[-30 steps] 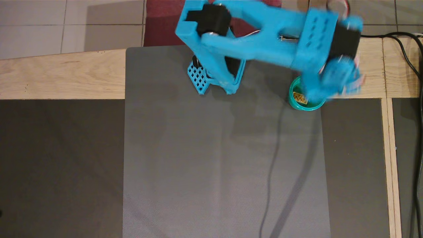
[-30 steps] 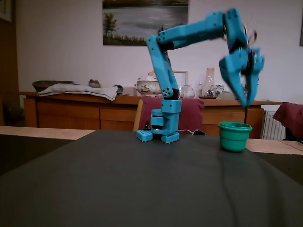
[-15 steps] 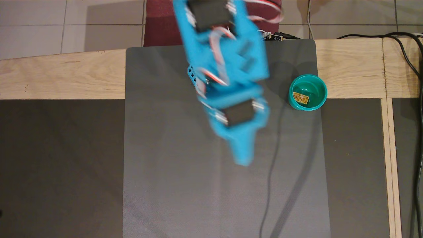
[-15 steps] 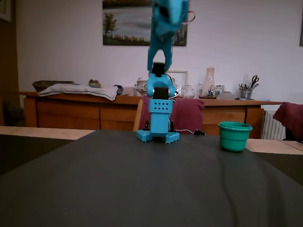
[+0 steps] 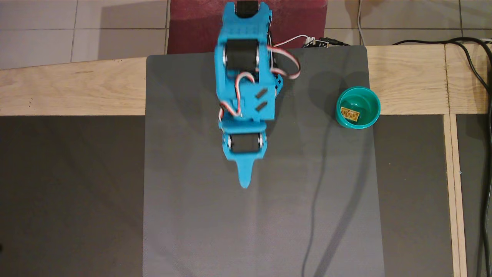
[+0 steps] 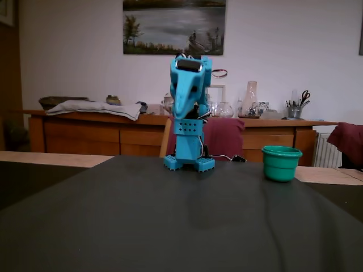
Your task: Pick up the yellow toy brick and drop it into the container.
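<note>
The yellow toy brick [image 5: 349,114] lies inside the teal-green container [image 5: 377,108], which stands at the right edge of the grey mat in the overhead view. In the fixed view the container [image 6: 281,164] stands right of the arm, and its wall hides the brick. My blue gripper [image 5: 244,184] is shut and empty. It points toward the middle of the mat, well left of the container. In the fixed view the gripper [image 6: 181,110] hangs folded in front of the arm's base.
A grey mat [image 5: 215,231] covers the middle of the wooden table [image 5: 69,88]. Black cables [image 5: 476,69] run along the right edge in the overhead view. A red chair back [image 6: 224,136] stands behind the arm's base.
</note>
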`<state>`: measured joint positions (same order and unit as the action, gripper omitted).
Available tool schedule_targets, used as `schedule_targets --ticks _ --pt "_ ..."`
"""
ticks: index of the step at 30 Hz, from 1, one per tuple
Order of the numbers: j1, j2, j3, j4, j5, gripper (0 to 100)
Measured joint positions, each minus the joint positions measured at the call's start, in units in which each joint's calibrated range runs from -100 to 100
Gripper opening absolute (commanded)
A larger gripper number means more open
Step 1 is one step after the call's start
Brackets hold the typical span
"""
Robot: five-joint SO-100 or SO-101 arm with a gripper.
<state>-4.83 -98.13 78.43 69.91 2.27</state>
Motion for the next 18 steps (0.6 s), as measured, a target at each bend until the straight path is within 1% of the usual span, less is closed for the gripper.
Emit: schedule_targets --ticks 7,11,18 --pt "0.1 -0.4 16.0 -10.2 0.0 0" --pt "0.1 -0.6 19.8 -11.4 0.0 0" --pt "0.1 -0.6 20.0 -11.4 0.2 0"
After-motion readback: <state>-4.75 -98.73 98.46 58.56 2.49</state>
